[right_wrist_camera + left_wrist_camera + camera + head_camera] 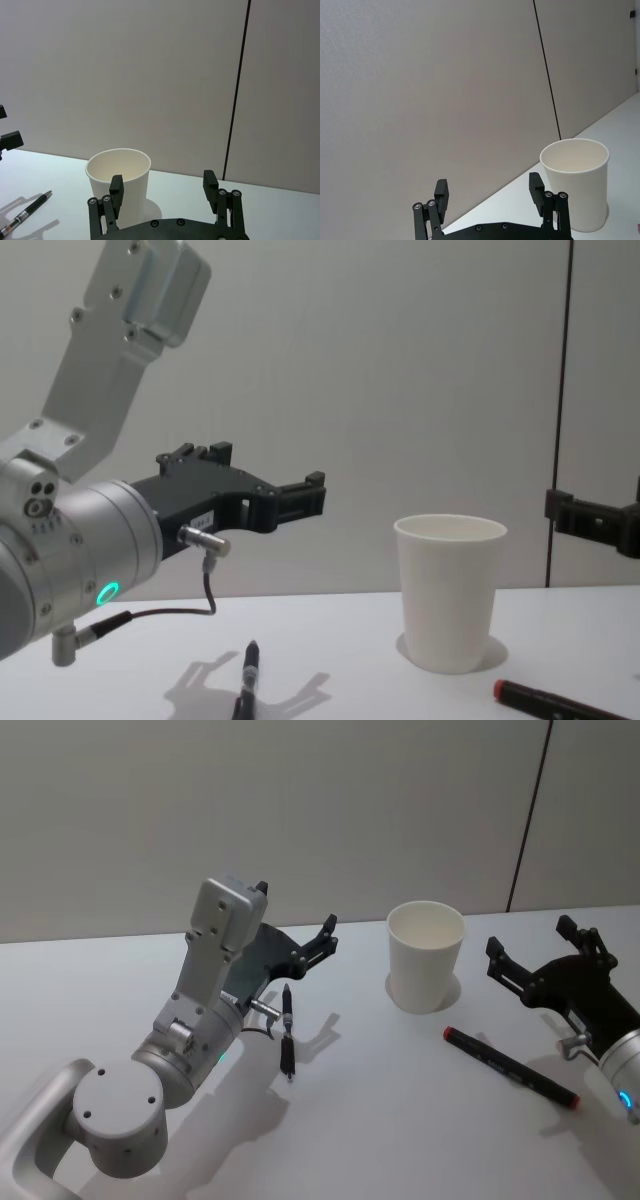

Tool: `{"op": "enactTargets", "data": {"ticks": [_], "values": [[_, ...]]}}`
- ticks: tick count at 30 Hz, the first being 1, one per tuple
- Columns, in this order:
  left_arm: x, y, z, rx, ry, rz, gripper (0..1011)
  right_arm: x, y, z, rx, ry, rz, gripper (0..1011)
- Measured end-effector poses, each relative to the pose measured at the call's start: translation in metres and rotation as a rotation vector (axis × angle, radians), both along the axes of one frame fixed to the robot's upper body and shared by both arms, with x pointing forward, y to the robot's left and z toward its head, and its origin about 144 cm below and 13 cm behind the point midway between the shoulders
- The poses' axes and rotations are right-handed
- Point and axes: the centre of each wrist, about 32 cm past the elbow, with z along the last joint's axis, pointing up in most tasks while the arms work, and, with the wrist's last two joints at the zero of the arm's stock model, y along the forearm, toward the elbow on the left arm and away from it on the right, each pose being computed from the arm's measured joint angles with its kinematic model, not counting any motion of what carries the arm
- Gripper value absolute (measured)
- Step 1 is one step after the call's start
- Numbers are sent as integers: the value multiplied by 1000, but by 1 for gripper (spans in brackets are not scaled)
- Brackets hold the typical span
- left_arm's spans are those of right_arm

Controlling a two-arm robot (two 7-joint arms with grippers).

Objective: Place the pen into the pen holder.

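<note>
Overhead, the head view shows the slim black pen [288, 1035] lying flat on the white table [400, 1140], just beside the left gripper [297, 907], which is spread and empty. The white paper cup [425, 955] stands upright, near the released right gripper [530, 937] and a red-capped black marker [510, 1067]. In the wrist views, the cup stands ahead of both spread grippers. In the chest view, the pen lies below the left gripper. The pen is judged light, stiff and prone to rolling; grip it mid-barrel, crosswise

White table [400, 1140], upright pen holder [425, 960], black pen [288, 1035], red-tipped marker [510, 1067] lying apart
</note>
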Motion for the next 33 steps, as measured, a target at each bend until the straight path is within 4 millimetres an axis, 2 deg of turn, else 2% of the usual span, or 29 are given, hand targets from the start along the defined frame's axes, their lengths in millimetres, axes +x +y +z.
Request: {"op": "enactTargets", "data": {"ticks": [33], "values": [[0,0,0,0,0,0,1001,0,0,0,0,0,0,1002]]}}
